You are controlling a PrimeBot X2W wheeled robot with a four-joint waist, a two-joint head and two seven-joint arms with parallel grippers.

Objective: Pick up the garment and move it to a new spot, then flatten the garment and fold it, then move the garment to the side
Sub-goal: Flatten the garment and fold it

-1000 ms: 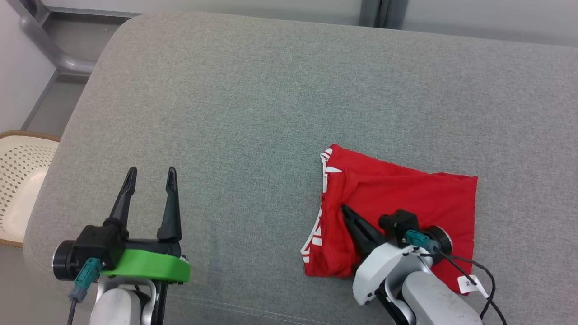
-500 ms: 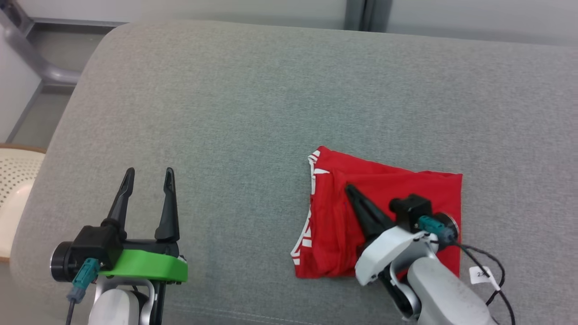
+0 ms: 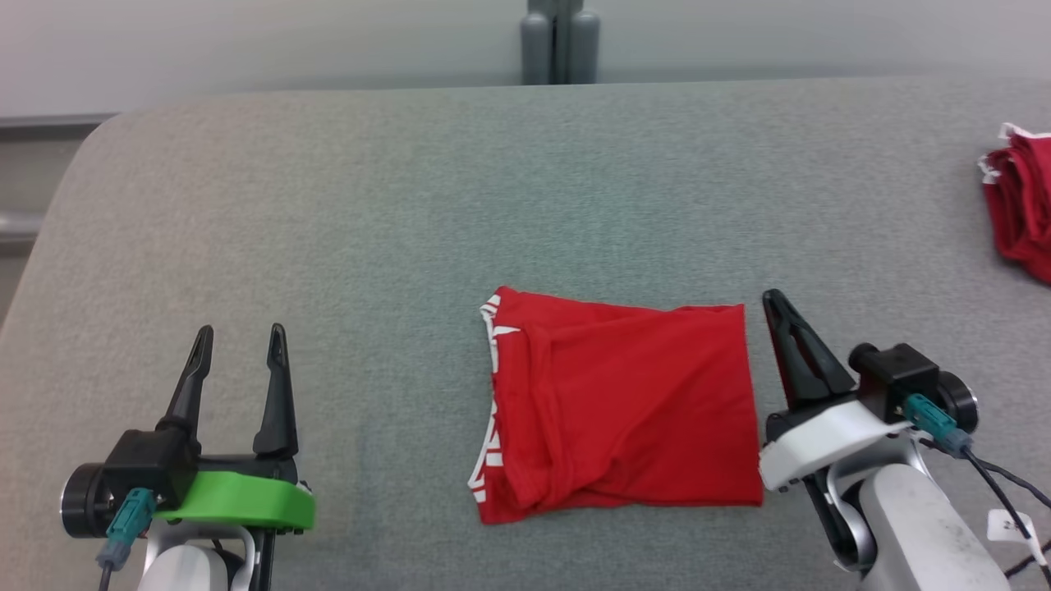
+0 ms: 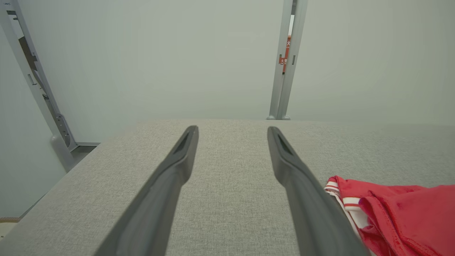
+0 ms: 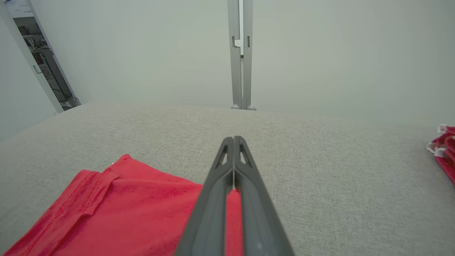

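While the garment [image 3: 616, 410] lies on the grey padded surface [image 3: 369, 205], neither gripper has hold of it.

Garment: red, folded to a rough rectangle, near the front middle of the surface in the head view. White-striped band runs down its left edge. Some creases at the lower left; the right edge is straight.

Left gripper [image 3: 238, 332]: at the lower left, on a green mount, well apart from the garment. Jaws stand wide, nothing between them. Left wrist view confirms this: gripper [image 4: 233, 129] with bare grey cloth showing between the two fingers [image 4: 181, 156], and the garment [image 4: 401, 213] off to the lower right, its striped band just past the right-hand finger.

Right gripper [image 3: 769, 297]: at the lower right, on a white mount, fingers pointing up the view, just beside the garment's right edge. Jaws pressed together, tips meeting, holding nothing. Right wrist view: gripper [image 5: 233, 138] closed to a thin seam, with the garment [image 5: 117, 209] spread at the lower left and its near corner running behind the fingers. The fingers do not touch the cloth.

Also noted: a second red cloth [image 3: 1022, 205], bunched with white trim, at the far right edge of the surface, well apart from the garment; also seen at the right of the right wrist view [image 5: 444, 149]. A grey post [image 3: 560, 41] stands behind the surface.
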